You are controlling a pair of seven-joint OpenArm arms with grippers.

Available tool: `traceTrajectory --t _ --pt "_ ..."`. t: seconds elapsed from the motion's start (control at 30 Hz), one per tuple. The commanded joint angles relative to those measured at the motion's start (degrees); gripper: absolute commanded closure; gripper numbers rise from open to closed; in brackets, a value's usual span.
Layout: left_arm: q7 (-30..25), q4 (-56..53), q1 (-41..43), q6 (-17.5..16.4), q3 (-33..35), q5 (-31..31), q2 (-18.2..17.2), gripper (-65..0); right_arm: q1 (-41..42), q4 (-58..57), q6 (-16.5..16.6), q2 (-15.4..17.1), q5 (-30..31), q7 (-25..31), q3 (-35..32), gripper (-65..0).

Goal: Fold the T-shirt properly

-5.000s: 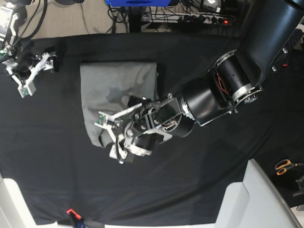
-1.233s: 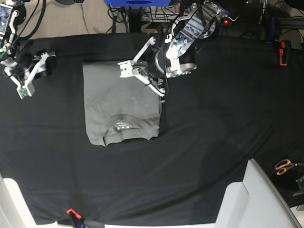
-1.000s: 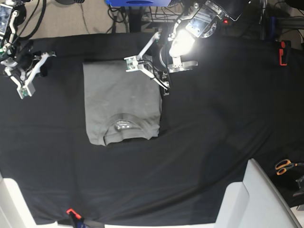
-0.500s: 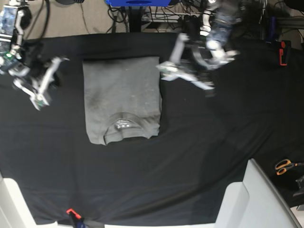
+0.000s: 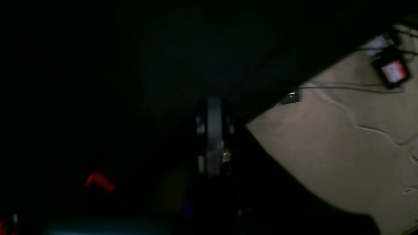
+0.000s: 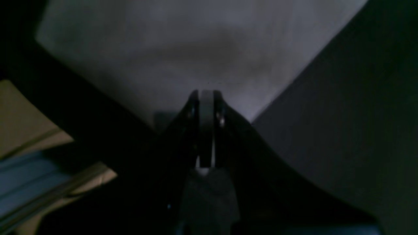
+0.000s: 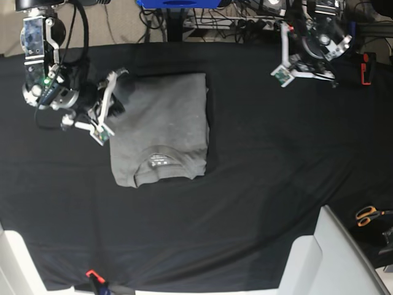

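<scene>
The grey T-shirt (image 7: 159,120) lies folded into a rectangle on the black cloth (image 7: 264,178), collar and label toward the front. My right gripper (image 7: 118,99) is shut at the T-shirt's left edge near its far corner. In the right wrist view its closed fingertips (image 6: 205,95) point over the grey T-shirt (image 6: 196,49), and nothing shows between them. My left gripper (image 7: 306,66) is shut at the back right, well away from the T-shirt. The left wrist view is dark, showing the closed fingers (image 5: 214,107) above the black cloth's edge.
Orange-handled scissors (image 7: 368,215) lie at the right edge beside a white panel (image 7: 334,258). A red item (image 7: 367,67) sits at the far right. An orange clip (image 7: 92,274) is on the front edge. Cables and a power strip (image 7: 245,24) run behind the table.
My left gripper has left the T-shirt's far right corner and swung away to the back right. My right gripper has moved right to the T-shirt's left edge. The T-shirt has stayed flat.
</scene>
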Motion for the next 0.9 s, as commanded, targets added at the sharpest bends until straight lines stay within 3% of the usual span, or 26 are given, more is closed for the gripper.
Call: traceTrajectory --t 0.0,0.2,0.37,0.5,0.63,0.73,0.87 --pt "0.08 1.11 0.44 0.33 -0.27 0.42 -0.06 0.0 0.38 -0.81 0.08 0.34 0.60 1.08 0.27 -0.6" --pt "0.08 1.02 0.00 0.33 -0.27 0.77 1.43 0.0 -1.47 -7.41 0.08 0.34 0.60 1.43 2.56 -0.6" --pt "0.08 0.67 0.00 0.33 -0.27 0.77 0.99 0.0 -2.70 -8.81 0.08 -1.59 0.60 1.43 5.73 -0.6" --pt "0.08 0.85 0.35 0.33 -0.27 0.77 0.90 0.0 -5.42 -1.08 0.08 -1.59 0.51 1.34 6.34 -0.6" --pt "0.08 2.61 2.64 0.33 0.00 0.42 0.99 0.0 -10.43 11.67 -0.23 -2.64 0.34 0.81 11.09 -0.6" --pt "0.08 4.01 5.63 0.33 0.26 0.33 0.99 0.0 -13.86 15.98 -4.80 -2.82 0.34 0.38 15.22 -0.6" --pt "-0.10 3.75 10.37 0.33 0.43 0.24 1.25 0.0 -18.17 16.42 -4.80 -3.08 0.34 -4.37 21.37 -0.6"
